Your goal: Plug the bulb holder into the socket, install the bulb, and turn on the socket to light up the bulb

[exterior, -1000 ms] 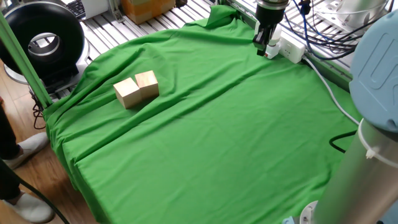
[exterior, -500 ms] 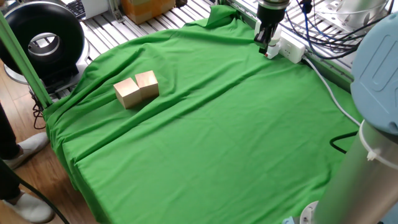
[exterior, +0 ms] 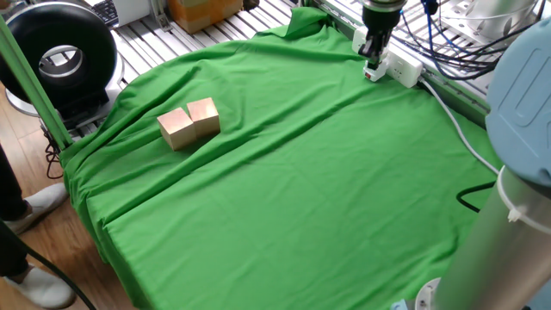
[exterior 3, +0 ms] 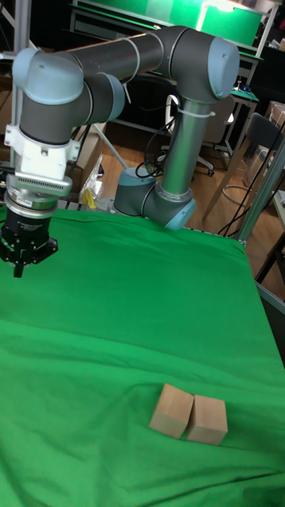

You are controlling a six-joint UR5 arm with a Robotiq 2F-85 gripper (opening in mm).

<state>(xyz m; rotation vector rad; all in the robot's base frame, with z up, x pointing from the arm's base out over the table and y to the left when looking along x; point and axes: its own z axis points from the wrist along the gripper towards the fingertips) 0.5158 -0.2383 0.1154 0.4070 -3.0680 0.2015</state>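
Fixed view: we see the gripper [exterior: 375, 58] above the socket [exterior: 398, 66], which runs along the table's far edge; we cannot tell how its fingers stand.

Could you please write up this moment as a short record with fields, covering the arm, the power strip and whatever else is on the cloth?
pincer: at the far edge of the table, down over the socket; pincer state unclear
held item: none
socket: long white strip lying at the far edge of the green cloth, cable trailing off to the right
wooden blocks: two, side by side and touching, far from the arm
bulb: not visible in either view
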